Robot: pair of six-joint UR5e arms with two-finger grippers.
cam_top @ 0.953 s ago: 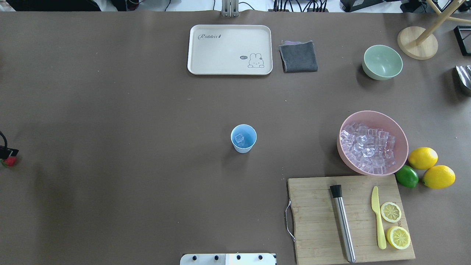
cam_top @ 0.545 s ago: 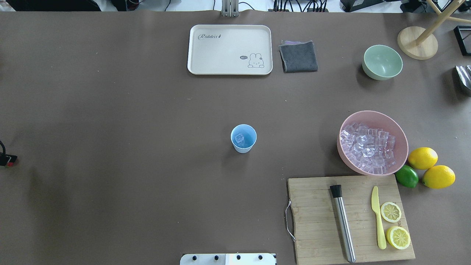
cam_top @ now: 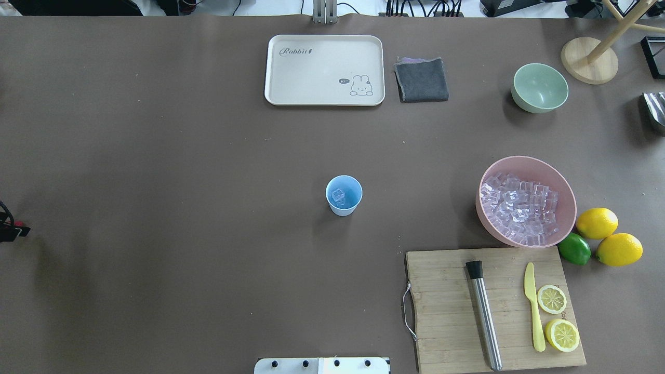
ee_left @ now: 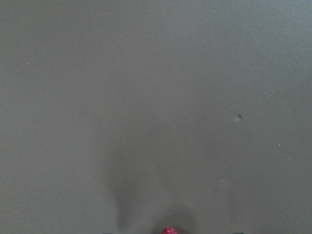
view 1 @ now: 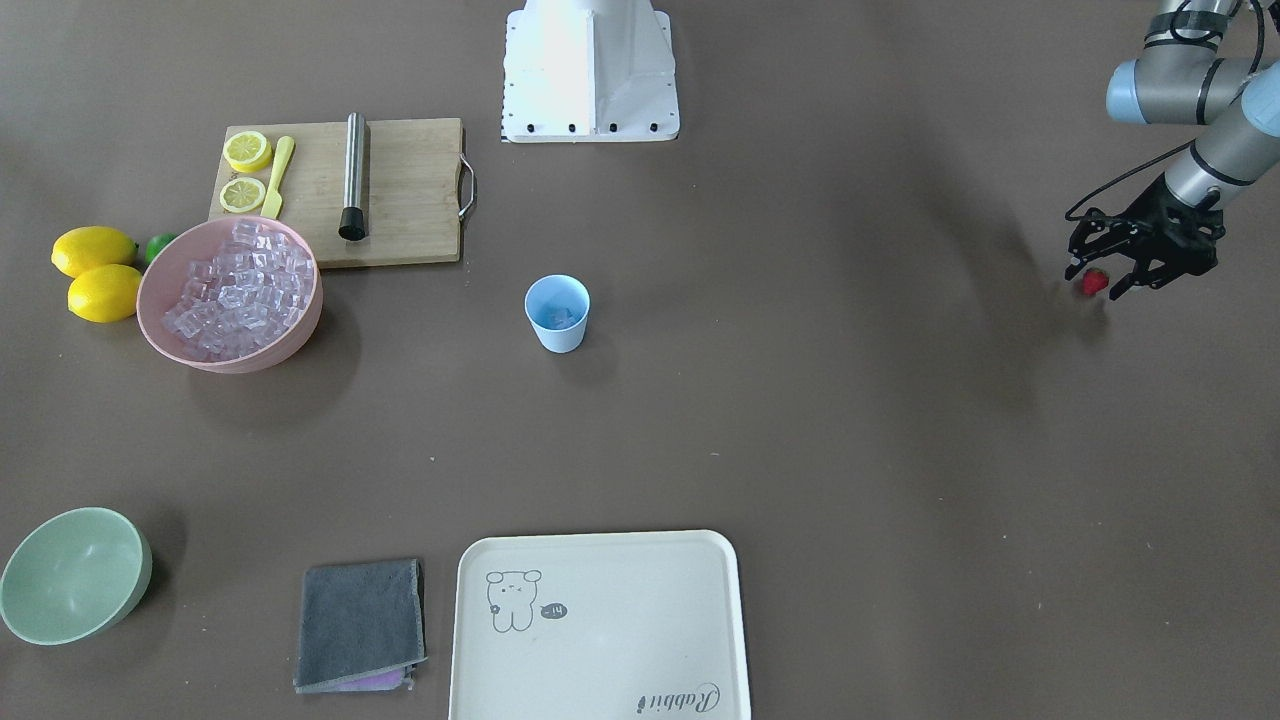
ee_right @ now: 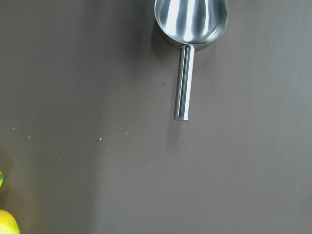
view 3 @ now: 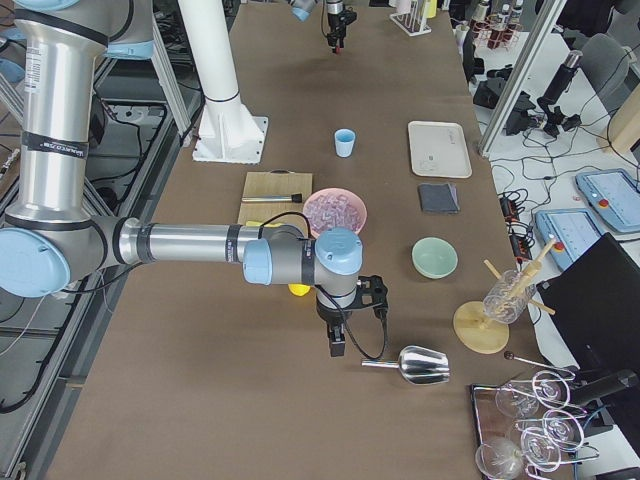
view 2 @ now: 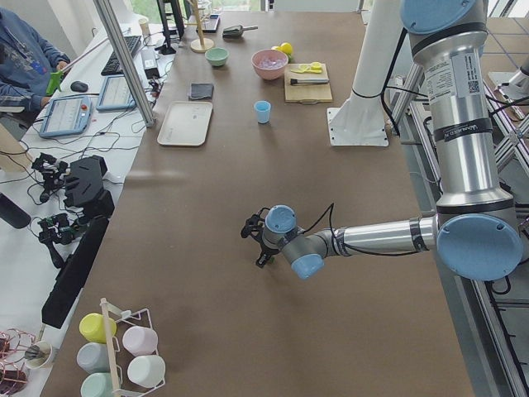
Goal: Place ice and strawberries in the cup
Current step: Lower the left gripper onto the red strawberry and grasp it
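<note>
Strawberry (view 1: 1095, 282): tiny red berry way out at the table's far left end (robot's left), low against the brown table (view 1: 800, 420). Whether it's resting on the table or just off it, I can't tell. Too small to call its long axis either.
Left gripper (view 1: 1093, 284): right on top of the berry, one finger on each side. The jaws look spread wider than the berry, so to me it's unclenched and not pinching yet.
Cup (cam_top: 343, 195): light blue, upright, mid-table, well apart from the berry. It already has ice (cam_top: 338, 196) in it.
Which way: from the berry, the cup is off toward the robot's right, with open table between them. So the carry would be one long sideways sweep.
Nearer arm: left, easily. The berry is in its reach and nowhere near the other arm.
Right gripper (view 3: 335, 345): at the opposite end, hanging by the metal scoop (ee_right: 191, 19). Its wrist cam only shows the scoop, handle pointing back toward the camera. Clenched or released, I can't tell.
Pink bowl (cam_top: 524, 159): full of spare cubes, to the cup's right.
My guess: pinch the berry next, then lift it.
</note>
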